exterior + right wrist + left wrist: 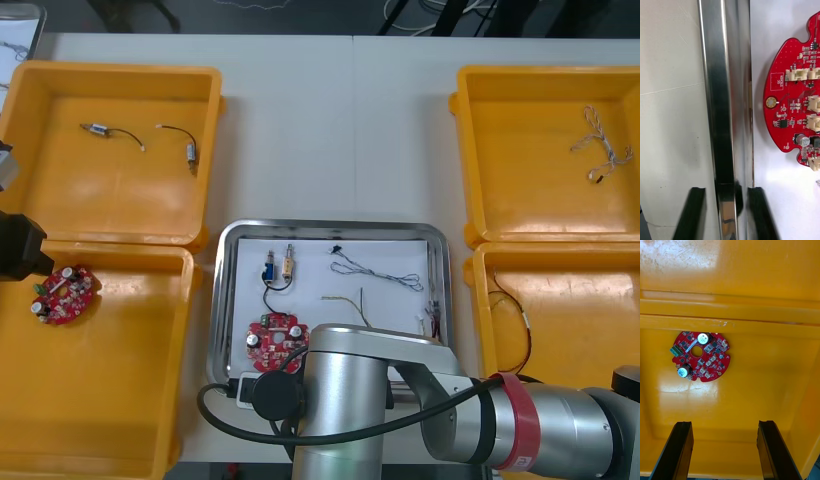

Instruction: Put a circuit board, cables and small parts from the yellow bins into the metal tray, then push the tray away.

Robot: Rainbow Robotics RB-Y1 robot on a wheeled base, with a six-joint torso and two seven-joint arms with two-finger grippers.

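Right pincer (726, 189) closing on near rim of metal tray (330, 226); circuit board (273, 340), cables (378, 272), small parts (278, 264) inside. Loading looks done; next, straight push toward far side. Left pincer (724, 423) spread wide, empty, over near-left yellow bin (120, 380).

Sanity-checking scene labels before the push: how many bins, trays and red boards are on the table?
Yellow bins: 4
Metal tray: 1
Red circuit boards: 2
Total: 7

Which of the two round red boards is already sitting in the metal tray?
The circuit board at the metal tray's near left corner. The other board lies in the near left yellow bin.
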